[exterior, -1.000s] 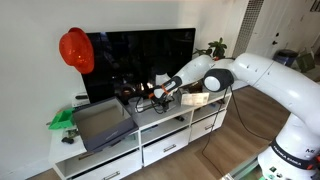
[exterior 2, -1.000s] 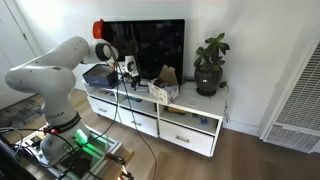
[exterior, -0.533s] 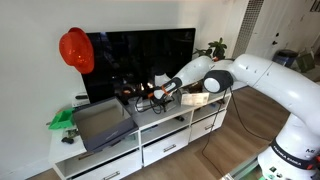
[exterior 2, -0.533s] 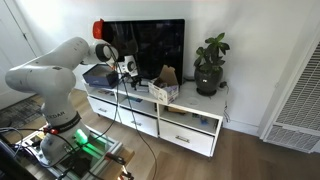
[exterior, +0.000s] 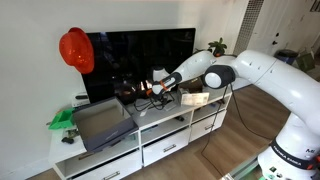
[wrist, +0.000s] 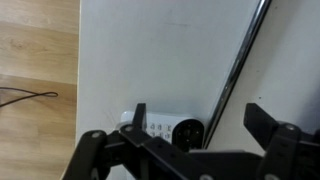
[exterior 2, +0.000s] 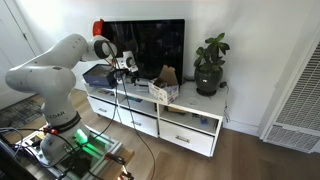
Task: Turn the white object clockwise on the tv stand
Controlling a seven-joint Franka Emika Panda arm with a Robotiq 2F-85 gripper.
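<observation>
Arm [exterior: 250, 70] is reaching over the tv [exterior: 135, 94] stand [exterior: 160, 140], with the gripper hanging just above the stand's top, in front of the TV [exterior: 140, 60] standing on it. In the wrist view the gripper [wrist: 195, 112] is coming in from the bottom edge with its jaws spread wide, grasping nothing. The white object [wrist: 160, 126], a small bar with tiny buttons and a black round part at one end, is lying flat on the stand's top near the edge that borders the floor [wrist: 35, 60]. It is sitting between the two fingers [wrist: 138, 112]. One fingertip is overlapping the object's end, and whether it is touching cannot be told. A thin shiny edge [wrist: 240, 60] is running diagonally across the stand's top beside the object's black end. In both exterior views the object is too small to make out under the gripper. A red helmet [exterior: 75, 50] is sitting above the stand at the TV's upper corner. In an exterior view a cardboard box [exterior 2: 163, 88] is resting on the stand's top and a plant [exterior 2: 210, 65] is standing at the stand's far end.
</observation>
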